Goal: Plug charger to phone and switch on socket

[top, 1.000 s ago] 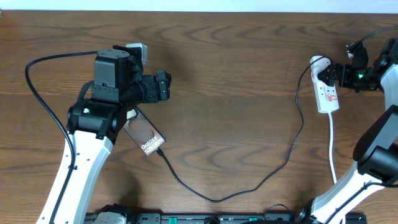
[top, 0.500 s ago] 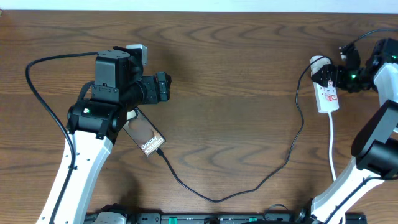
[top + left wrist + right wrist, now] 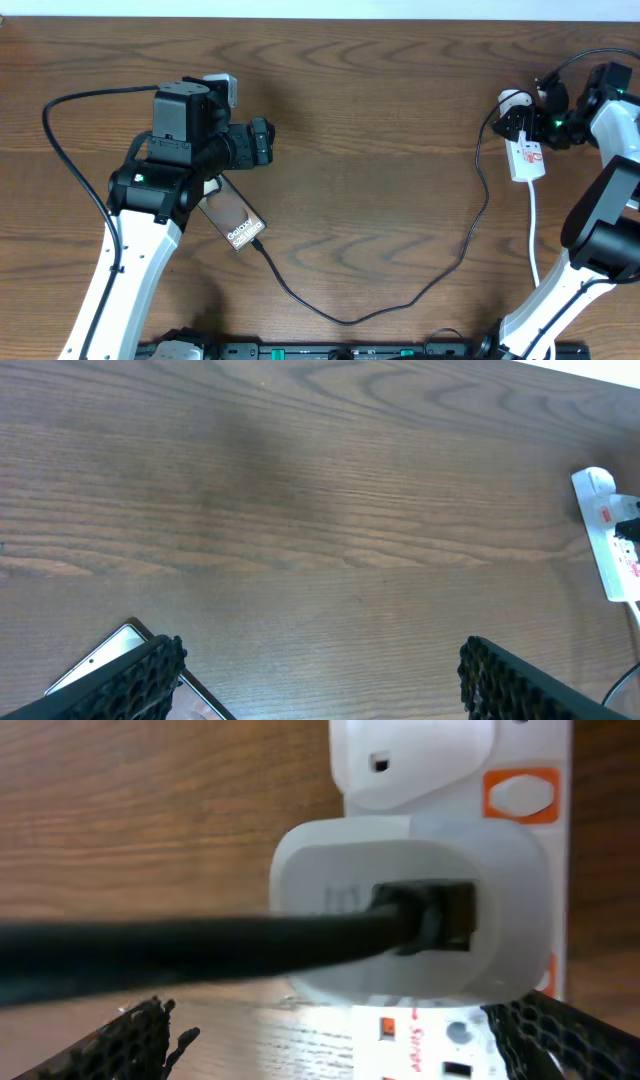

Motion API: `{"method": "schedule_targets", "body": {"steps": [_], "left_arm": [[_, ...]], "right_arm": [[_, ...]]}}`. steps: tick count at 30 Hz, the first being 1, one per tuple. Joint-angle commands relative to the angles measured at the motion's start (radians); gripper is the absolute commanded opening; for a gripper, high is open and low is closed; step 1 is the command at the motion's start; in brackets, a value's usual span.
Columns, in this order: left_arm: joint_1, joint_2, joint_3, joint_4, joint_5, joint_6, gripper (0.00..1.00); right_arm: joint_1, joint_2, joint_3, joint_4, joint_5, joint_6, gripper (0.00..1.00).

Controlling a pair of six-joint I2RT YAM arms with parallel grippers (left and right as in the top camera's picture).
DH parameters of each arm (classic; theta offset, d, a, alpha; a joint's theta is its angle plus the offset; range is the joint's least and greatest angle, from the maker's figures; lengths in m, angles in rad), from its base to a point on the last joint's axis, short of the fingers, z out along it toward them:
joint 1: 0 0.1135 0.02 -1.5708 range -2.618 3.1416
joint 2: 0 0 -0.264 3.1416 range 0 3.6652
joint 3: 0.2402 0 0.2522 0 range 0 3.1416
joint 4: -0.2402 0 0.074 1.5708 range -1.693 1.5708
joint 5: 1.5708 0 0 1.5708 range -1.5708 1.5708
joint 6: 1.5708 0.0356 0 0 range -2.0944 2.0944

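The phone [image 3: 233,220] lies slanted on the table, half under my left arm; one corner of it [image 3: 100,660] shows in the left wrist view. The black charger cable [image 3: 345,320] meets the phone's lettered end and loops right, up to a white adapter [image 3: 410,920] seated in the socket [image 3: 528,160]. The cable [image 3: 180,950] leaves that adapter sideways. My right gripper [image 3: 513,122] hangs open over the socket's far end, its fingers either side of the strip [image 3: 340,1050]. An orange switch [image 3: 520,795] sits beyond the adapter. My left gripper [image 3: 268,140] is open above bare wood [image 3: 320,690], next to the phone.
The socket's white cord [image 3: 535,240] runs toward the table's front edge beside my right arm. A thick black arm cable [image 3: 60,150] arcs along the left side. The socket [image 3: 610,530] also shows far right in the left wrist view.
My right gripper has moved left and down, closing in over the socket's adapter end. The left arm, phone and cable have stayed put.
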Motion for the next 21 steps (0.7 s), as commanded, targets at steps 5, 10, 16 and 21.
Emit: {"method": "schedule_targets", "body": {"steps": [5,10,16,21], "left_arm": [[-0.003,0.000,0.024,-0.003,-0.014,0.009,0.90],[-0.003,0.000,0.024,-0.003,-0.014,0.009,0.90],[-0.003,0.000,0.024,-0.003,-0.014,0.009,0.90],[-0.003,0.000,0.024,-0.003,-0.014,0.009,0.90]], "right_arm": [[0.007,0.002,-0.004,0.023,0.105,0.002,0.99],[0.007,0.002,-0.004,0.045,0.022,0.007,0.99],[0.007,0.002,-0.004,0.068,-0.031,0.071,0.99],[0.013,0.002,-0.005,0.044,-0.035,0.071,0.99]]}}
